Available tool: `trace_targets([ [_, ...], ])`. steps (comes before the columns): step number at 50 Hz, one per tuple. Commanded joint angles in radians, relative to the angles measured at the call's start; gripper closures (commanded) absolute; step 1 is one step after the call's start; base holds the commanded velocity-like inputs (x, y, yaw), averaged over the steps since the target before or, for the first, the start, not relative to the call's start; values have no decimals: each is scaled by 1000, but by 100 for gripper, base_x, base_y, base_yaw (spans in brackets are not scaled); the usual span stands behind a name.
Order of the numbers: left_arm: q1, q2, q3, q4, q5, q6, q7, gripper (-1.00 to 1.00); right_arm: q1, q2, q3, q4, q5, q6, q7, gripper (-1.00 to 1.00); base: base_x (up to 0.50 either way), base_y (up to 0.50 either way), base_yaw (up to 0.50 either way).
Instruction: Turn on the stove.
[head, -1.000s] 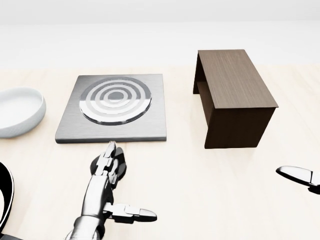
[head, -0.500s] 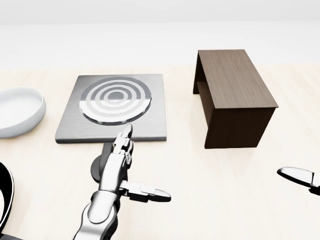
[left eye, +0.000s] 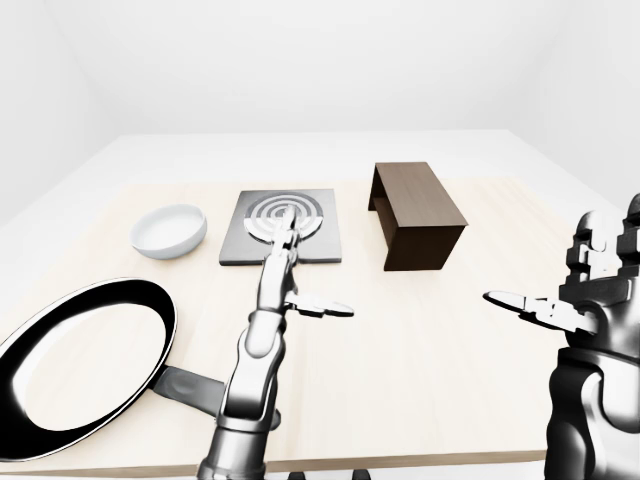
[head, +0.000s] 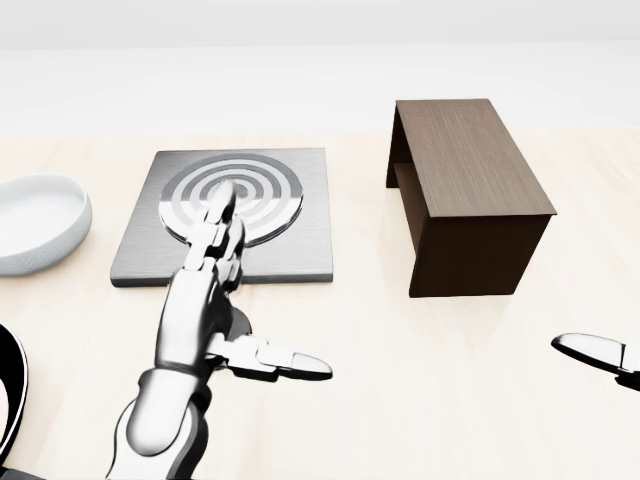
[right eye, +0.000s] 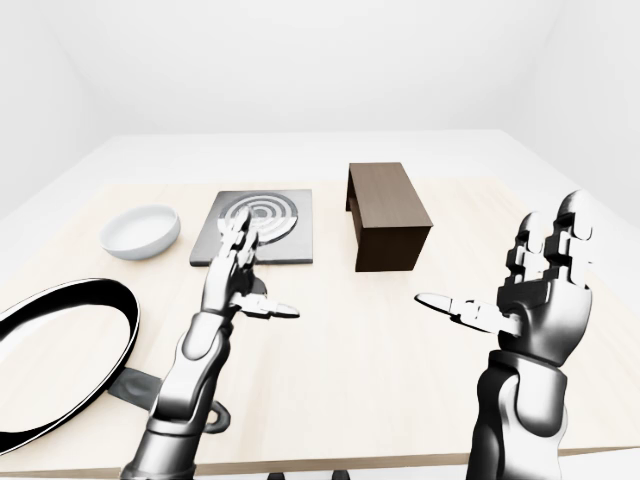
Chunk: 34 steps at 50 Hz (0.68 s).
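The square grey metal stove plate with concentric ring burner lies on the pale wooden table, left of centre toward the far side, between the white ceramic bowl at left and the dark brown wooden box shelf at right. The left hand is extended over the stove's near edge, fingers straight and together, thumb splayed right, holding nothing. The right hand is raised at right, well apart, spread wide and empty.

Judgement: the step is the reach to the control. Lead with one fingertip, descend squarely and press lightly, avoiding the burner rings.

A round black knob is discernible just in front of the stove's near edge; the left hand partly covers it. Contact cannot be confirmed. The black frying pan is cut off at left.
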Motion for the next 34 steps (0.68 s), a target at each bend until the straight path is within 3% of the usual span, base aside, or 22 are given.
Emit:
trace_targets([
  [1, 81, 25, 12, -411, -67, 0, 4, -100, 0, -1, -2, -7, 3, 0, 2, -100, 0, 0, 0],
  [12, 97, 55, 55, -378, -88, 0, 30, -100, 3, 4, 4, -12, -2, 0, 5, -100, 0, 0, 0],
  [34, 100, 57, 58, -383, -94, 0, 39, -100, 4, 5, 7, -9, -7, 0, 5, -100, 0, 0, 0],
])
